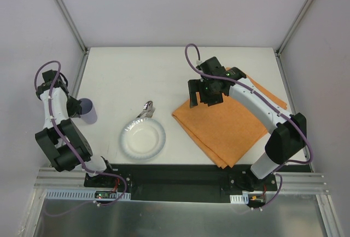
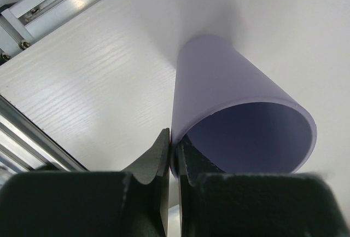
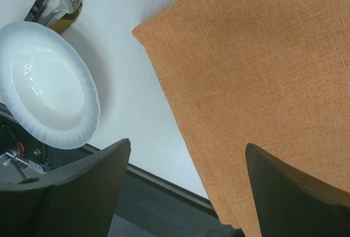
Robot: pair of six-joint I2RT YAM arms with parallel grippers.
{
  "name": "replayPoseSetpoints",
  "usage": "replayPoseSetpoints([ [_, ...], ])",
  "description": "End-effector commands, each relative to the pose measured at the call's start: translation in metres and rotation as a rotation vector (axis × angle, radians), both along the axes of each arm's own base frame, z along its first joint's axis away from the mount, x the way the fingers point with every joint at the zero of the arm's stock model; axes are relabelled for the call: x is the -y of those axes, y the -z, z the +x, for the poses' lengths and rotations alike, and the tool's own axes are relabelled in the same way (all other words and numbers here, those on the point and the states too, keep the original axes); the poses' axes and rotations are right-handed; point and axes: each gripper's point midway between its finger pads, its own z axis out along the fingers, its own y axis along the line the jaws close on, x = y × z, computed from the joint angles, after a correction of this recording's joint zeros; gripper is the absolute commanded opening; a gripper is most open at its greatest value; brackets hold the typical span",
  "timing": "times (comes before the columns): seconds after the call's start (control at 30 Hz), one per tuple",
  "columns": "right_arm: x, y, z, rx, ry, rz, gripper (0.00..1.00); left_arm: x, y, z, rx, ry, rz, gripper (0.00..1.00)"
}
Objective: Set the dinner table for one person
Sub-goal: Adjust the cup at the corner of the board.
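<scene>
The white dinner table [image 1: 126, 73] fills the top view. My left gripper [image 1: 76, 107] is shut on the rim of a lilac cup [image 1: 88, 111] at the table's left edge; the wrist view shows the cup [image 2: 229, 100] with one finger inside and one outside its wall, my left gripper [image 2: 175, 149] pinching it. My right gripper [image 1: 205, 96] is open and empty, above the left part of the folded orange placemat [image 1: 229, 122], which also shows in the right wrist view [image 3: 262, 78]. A white plate [image 1: 143, 138] sits front centre, with cutlery [image 1: 146, 109] just behind it.
The plate [image 3: 46, 84] and forks [image 3: 60, 1] show left of the placemat in the right wrist view. Metal frame rails [image 2: 38, 1] run along the table's left edge. The arm bases and a black rail [image 1: 175, 177] line the near edge.
</scene>
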Motion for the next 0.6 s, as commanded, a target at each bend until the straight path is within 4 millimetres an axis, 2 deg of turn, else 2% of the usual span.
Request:
replayPoseSetpoints([
  [0.0,-0.001,-0.014,-0.001,0.031,-0.007,0.011,0.89,-0.001,0.001,0.003,0.0,0.033,0.002,0.0],
  [0.3,-0.006,-0.013,0.001,0.028,-0.012,0.015,0.89,-0.007,-0.008,0.005,0.011,0.054,0.036,0.06],
  [0.37,-0.008,-0.013,0.002,0.03,-0.013,0.017,0.89,-0.007,-0.01,0.006,0.013,0.059,0.038,0.16],
  [0.47,-0.01,-0.013,0.002,0.025,-0.015,0.021,0.89,-0.008,-0.018,0.007,0.029,0.058,0.044,0.42],
  [0.57,-0.014,-0.011,0.003,0.022,-0.021,0.025,0.89,-0.009,-0.028,0.008,0.048,0.06,0.059,0.58],
])
